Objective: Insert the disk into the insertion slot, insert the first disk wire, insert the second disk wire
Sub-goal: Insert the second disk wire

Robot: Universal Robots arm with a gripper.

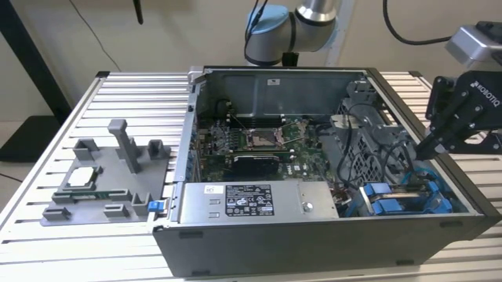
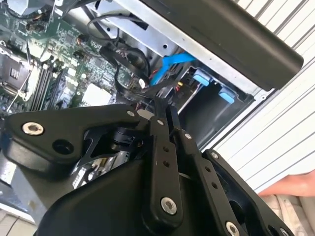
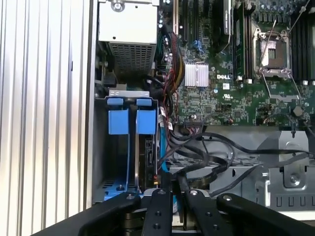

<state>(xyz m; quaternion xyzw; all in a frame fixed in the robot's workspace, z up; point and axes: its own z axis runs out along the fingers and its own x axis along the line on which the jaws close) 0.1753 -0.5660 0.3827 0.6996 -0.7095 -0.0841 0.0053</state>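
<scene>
Black two-finger gripper (image 3: 175, 191) is clenched on what I take for a thin black wire (image 3: 183, 173). The flat silver-grey disk in its bright blue plastic carrier (image 3: 146, 122) sits slotted in the bay just beyond the gripper, its long axis running toward the gripper.

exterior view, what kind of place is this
Probably a robotics lab bench for computer assembly trials: an open computer case lies on a slatted metal table, a grey parts fixture sits beside it, and a robot arm stands behind.

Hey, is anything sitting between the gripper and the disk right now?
Yes. Black cables loop across just ahead of the gripper, beside the bay holding the disk, and a blue cable runs along that bay.
</scene>
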